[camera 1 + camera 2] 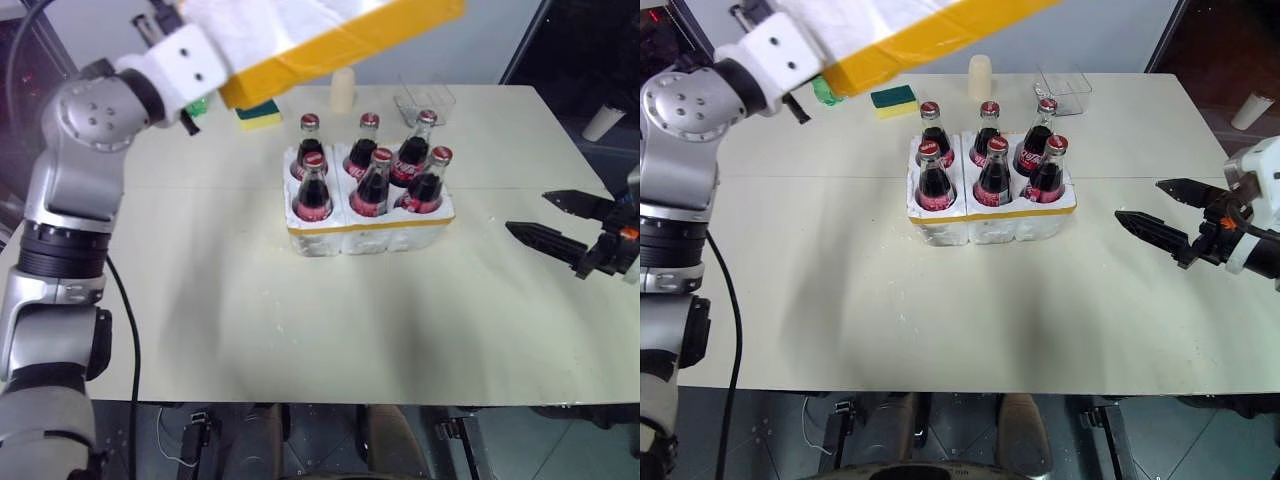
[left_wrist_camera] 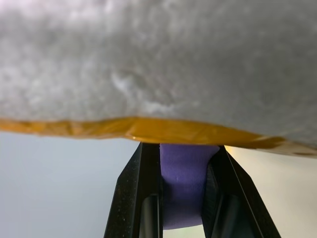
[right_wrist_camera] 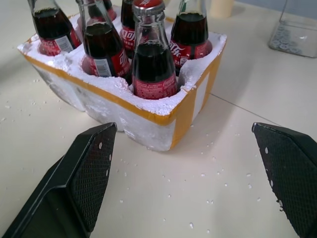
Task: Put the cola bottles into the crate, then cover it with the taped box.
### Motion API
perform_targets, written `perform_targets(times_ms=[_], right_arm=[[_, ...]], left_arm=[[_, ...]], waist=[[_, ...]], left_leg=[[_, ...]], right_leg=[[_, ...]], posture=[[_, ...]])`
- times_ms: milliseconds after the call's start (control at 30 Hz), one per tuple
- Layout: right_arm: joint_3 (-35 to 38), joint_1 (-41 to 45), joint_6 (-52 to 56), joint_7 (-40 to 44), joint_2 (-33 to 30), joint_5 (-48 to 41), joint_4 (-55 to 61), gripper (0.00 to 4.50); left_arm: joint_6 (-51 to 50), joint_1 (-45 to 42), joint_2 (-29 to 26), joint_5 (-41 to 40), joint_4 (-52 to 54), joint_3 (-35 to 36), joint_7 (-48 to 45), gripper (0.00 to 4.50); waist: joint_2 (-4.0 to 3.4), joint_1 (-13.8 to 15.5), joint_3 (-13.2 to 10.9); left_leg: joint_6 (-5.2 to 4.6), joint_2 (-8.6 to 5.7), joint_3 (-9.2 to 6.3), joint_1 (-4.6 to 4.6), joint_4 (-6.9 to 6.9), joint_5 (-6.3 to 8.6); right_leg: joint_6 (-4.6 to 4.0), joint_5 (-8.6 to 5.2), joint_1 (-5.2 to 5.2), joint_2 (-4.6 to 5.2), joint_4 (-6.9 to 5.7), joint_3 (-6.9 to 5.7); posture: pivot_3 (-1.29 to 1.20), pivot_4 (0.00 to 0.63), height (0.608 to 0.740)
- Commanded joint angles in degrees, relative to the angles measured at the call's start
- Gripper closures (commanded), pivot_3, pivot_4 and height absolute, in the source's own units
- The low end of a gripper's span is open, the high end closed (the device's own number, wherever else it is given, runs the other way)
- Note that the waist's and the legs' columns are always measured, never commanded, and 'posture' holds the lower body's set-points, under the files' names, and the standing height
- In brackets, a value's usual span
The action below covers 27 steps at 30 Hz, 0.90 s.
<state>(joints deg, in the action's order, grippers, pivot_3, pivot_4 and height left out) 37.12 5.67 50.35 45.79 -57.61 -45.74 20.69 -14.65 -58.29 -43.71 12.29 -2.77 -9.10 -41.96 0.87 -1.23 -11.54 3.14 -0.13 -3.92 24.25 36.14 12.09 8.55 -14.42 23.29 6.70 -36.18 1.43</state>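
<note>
Several cola bottles (image 1: 372, 185) with red caps and labels stand upright in the wells of the crate (image 1: 370, 235), a low white styrofoam tray with a yellow strip, at the table's middle. The taped box (image 1: 340, 40), white styrofoam with a wide yellow band, hangs tilted in the air at the upper left, behind and left of the crate. My left gripper (image 2: 181, 148) is shut on its purple strap. My right gripper (image 1: 527, 212) is open to the right of the crate, apart from it, well above the table, with nothing between its fingers.
Behind the crate lie a yellow-green sponge (image 1: 258, 113), a cream cup (image 1: 343, 90) and a clear plastic container (image 1: 425, 100). A green item (image 1: 200, 105) peeks out under the lifted box. White styrofoam crumbs (image 3: 213, 173) dot the table around the crate.
</note>
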Motion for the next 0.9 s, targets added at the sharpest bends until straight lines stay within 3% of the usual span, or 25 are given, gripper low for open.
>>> perform_targets(times_ms=[33,267,433,633,900], right_arm=[[1.2,0.1,-1.1,-0.9,0.7,-0.3,1.6,0.00],[1.0,0.5,-0.9,-3.6,3.4,-1.4,2.9,0.00],[0.9,0.8,-1.3,-4.9,4.7,-1.6,3.4,0.00],[1.0,0.9,-1.5,-6.0,5.6,-2.3,3.9,0.00],[0.2,0.9,-2.4,-6.6,5.9,-2.6,3.7,0.00]], left_arm=[[-3.3,-1.5,-1.8,0.2,8.7,-1.5,-6.2,4.14],[-3.0,1.2,-4.2,4.9,15.7,-7.2,-12.6,4.14],[0.5,3.5,-6.7,11.2,14.9,-9.5,-12.9,4.14],[4.3,2.2,-5.7,17.5,9.7,-9.7,-8.7,4.14],[2.4,5.8,-2.1,16.0,13.9,-10.1,-12.5,4.14]], waist=[[0.00,0.2,0.0],[0.00,0.4,0.0],[0.01,0.4,0.0],[0.00,0.4,0.0],[-0.01,0.5,0.0]], left_leg=[[0.00,0.00,0.00,0.01,0.02,0.00],[0.00,0.00,-0.01,0.03,0.05,0.00],[0.00,0.00,-0.02,0.01,0.07,0.00],[-0.01,0.00,-0.02,-0.07,0.11,0.00],[-0.01,0.00,-0.02,-0.09,0.09,0.00]], right_leg=[[0.00,0.00,0.00,0.00,0.01,0.00],[0.00,0.00,-0.03,0.00,0.02,0.00],[-0.01,0.00,-0.06,0.00,0.02,0.00],[-0.01,-0.01,-0.16,0.00,0.02,0.00],[0.00,-0.01,-0.16,0.00,0.00,0.00]], posture=[[0.00,0.150,0.739],[0.00,0.150,0.739],[0.00,0.150,0.739],[0.00,0.150,0.739],[0.00,0.150,0.739]])
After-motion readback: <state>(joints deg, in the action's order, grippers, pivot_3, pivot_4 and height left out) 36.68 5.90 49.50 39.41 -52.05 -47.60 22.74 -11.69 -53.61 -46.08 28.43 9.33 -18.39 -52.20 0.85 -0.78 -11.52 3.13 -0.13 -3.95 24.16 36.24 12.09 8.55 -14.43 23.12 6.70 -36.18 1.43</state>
